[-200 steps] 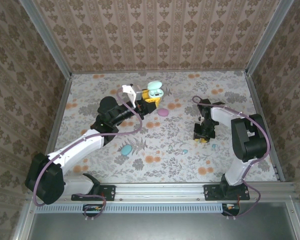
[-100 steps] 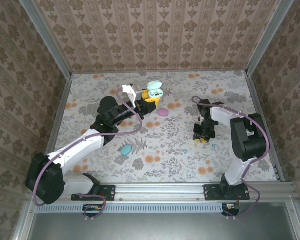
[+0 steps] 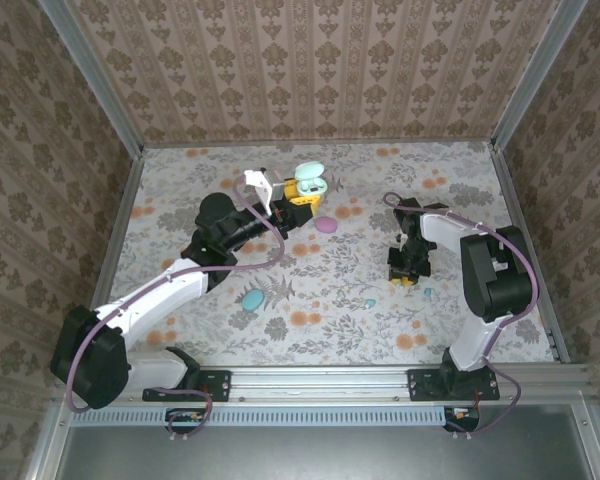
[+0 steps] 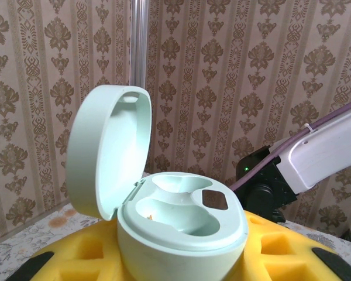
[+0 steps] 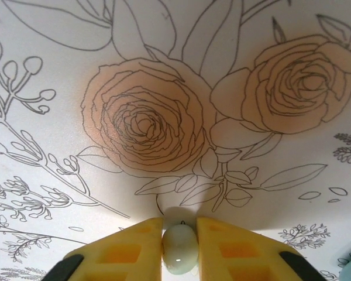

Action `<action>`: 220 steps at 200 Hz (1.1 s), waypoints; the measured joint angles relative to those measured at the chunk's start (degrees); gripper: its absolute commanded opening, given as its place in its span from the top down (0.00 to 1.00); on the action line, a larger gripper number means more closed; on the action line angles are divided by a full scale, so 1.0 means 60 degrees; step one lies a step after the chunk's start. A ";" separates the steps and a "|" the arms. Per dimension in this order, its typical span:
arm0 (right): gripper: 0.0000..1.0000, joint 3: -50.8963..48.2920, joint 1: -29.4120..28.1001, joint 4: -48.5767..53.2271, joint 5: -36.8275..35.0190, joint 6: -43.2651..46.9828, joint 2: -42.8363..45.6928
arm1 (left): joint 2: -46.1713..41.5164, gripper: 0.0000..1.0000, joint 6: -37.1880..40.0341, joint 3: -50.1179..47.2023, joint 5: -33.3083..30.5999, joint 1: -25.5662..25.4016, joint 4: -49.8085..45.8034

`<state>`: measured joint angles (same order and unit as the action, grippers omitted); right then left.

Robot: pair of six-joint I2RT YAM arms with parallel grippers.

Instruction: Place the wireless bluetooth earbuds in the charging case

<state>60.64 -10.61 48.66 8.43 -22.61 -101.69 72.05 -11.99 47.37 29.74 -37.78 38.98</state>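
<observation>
Overhead, my left gripper sits at twelve o'clock on the floral tablecloth, and my right gripper at four. On the left wrist, yellow foam fingers clamp the open mint egg-shaped plastic charging case, its lid up at ten. On the right wrist, pads pinch a tiny mint plastic earbud at six.

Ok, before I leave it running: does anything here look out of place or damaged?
Nothing looks damaged. The mint charging case stands open with its wells empty, and a pink case, a blue case and two loose blue earbuds lie scattered on the floral tabletop.
</observation>
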 measured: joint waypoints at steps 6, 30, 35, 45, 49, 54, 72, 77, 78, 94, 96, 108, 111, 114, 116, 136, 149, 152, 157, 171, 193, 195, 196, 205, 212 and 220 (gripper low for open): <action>0.80 0.0007 0.0000 0.0004 -0.0004 0.0000 0.0000 | 0.0000 0.66 0.0000 0.0000 0.0004 0.0000 0.0000; 0.81 0.0011 0.0004 -0.0018 0.0175 0.0007 0.0047 | 0.0000 0.66 0.0000 0.0000 0.0000 0.0000 0.0000; 0.81 0.0011 0.0004 -0.0058 0.0313 0.0015 0.0073 | 0.0000 0.66 0.0000 0.0000 0.0004 0.0000 0.0000; 0.81 0.0011 0.0033 -0.0153 0.0794 0.0025 0.0211 | 0.0000 0.66 0.0000 0.0000 0.0000 0.0000 0.0000; 0.81 0.0011 0.0051 -0.0186 0.1016 0.0022 0.0299 | 0.0000 0.66 0.0000 0.0000 0.0000 0.0000 0.0000; 0.81 0.0011 0.0087 -0.0244 0.1344 0.0022 0.0426 | 0.0000 0.66 0.0000 0.0000 0.0000 0.0000 0.0000; 0.80 0.0044 0.0211 -0.0630 0.2874 -0.0051 0.1049 | 0.0000 0.66 0.0000 0.0000 -0.0011 0.0000 0.0000; 0.80 0.0073 0.0240 -0.0747 0.3279 -0.0091 0.1198 | 0.0000 0.66 0.0000 0.0000 -0.0018 0.0000 0.0000; 0.80 0.0080 0.0248 -0.0783 0.3432 -0.0095 0.1242 | 0.0000 0.66 0.0000 0.0000 -0.0029 0.0000 0.0000; 0.80 0.0273 0.0299 -0.1290 0.5085 -0.0324 0.1599 | 0.0000 0.66 0.0004 0.0000 -0.0084 0.0000 0.0004; 0.80 0.0306 0.0306 -0.1366 0.5297 -0.0364 0.1632 | 0.0000 0.66 0.0000 0.0000 -0.0087 0.0004 0.0004; 0.80 0.0470 0.0306 -0.1770 0.6379 -0.0568 0.1738 | 0.0000 0.66 0.0000 0.0000 -0.0113 0.0040 0.0004; 0.80 0.0506 0.0306 -0.1865 0.6641 -0.0630 0.1767 | 0.0000 0.66 0.0000 0.0000 -0.0117 0.0055 0.0004; 0.80 0.0539 0.0306 -0.1960 0.6874 -0.0696 0.1778 | -0.0004 0.66 0.0000 0.0000 -0.0120 0.0066 0.0000; 0.80 0.0561 0.0306 -0.2033 0.7042 -0.0736 0.1796 | -0.0004 0.66 0.0000 0.0000 -0.0124 0.0073 0.0004; 0.80 0.0637 0.0302 -0.2758 0.8477 -0.1228 0.1985 | -0.0015 0.66 0.0000 0.0000 -0.0186 0.0182 0.0004; 0.79 0.0648 0.0288 -0.3300 0.9293 -0.1632 0.2131 | -0.0047 0.66 0.0000 -0.0011 -0.0215 0.0244 0.0000; 0.79 0.0652 0.0284 -0.3406 0.9439 -0.1727 0.2157 | -0.0055 0.66 0.0000 -0.0011 -0.0215 0.0255 0.0000; 0.80 0.0656 0.0280 -0.3570 0.9672 -0.1821 0.2197 | -0.0073 0.66 0.0000 -0.0015 -0.0219 0.0262 0.0000; 0.79 0.0710 0.0255 -0.3883 1.0229 -0.2069 0.2266 | -0.0113 0.66 0.0000 -0.0018 -0.0222 0.0313 0.0004; 0.79 0.0827 0.0168 -0.4178 1.0834 -0.2306 0.2273 | -0.0175 0.66 0.0004 -0.0025 -0.0219 0.0361 0.0004; 0.79 0.0834 0.0164 -0.4197 1.0867 -0.2320 0.2273 | -0.0178 0.66 0.0000 -0.0025 -0.0219 0.0364 0.0004; 0.79 0.0838 0.0160 -0.4204 1.0896 -0.2317 0.2273 | -0.0182 0.66 0.0000 -0.0025 -0.0219 0.0368 0.0000; 0.79 0.0878 0.0160 -0.4248 1.1038 -0.2364 0.2277 | -0.0200 0.66 0.0000 -0.0025 -0.0219 0.0375 0.0004; 0.79 0.0903 0.0142 -0.4299 1.1143 -0.2426 0.2280 | -0.0215 0.66 0.0000 -0.0029 -0.0219 0.0375 0.0004; 0.79 0.0936 0.0131 -0.4324 1.1224 -0.2499 0.2288 | -0.0219 0.66 0.0000 -0.0036 -0.0219 0.0375 0.0011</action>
<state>66.26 -9.82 22.72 75.77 -37.60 -87.96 70.74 -11.99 47.16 28.42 -35.53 39.05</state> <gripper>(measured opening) 0.206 0.344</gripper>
